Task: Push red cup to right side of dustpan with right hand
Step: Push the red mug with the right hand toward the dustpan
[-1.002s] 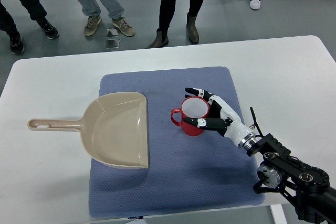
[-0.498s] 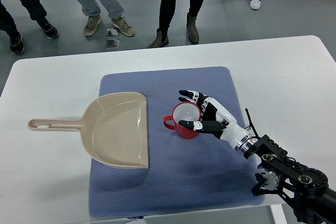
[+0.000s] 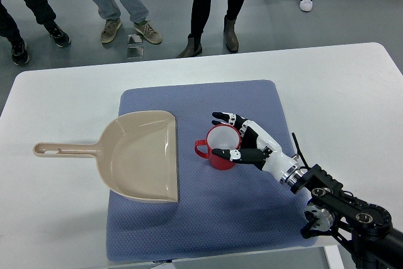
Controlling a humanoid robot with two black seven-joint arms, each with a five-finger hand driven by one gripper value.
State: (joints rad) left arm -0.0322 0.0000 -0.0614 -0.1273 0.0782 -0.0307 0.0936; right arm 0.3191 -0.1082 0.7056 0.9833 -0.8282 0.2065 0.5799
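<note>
White table, blue mat: right hand cupped open against red cup's right flank; dustpan lies just left, handle toward table's left edge.

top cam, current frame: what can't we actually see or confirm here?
- Right side of the red cup: covered by the right hand in the top view, so contact there can't be confirmed.
- Left hand: out of frame.
- People behind the table: cut off by the top edge, legs only.
- Small clear object on the floor: too small to identify.

Right hand against red cup beside dustpan
</note>
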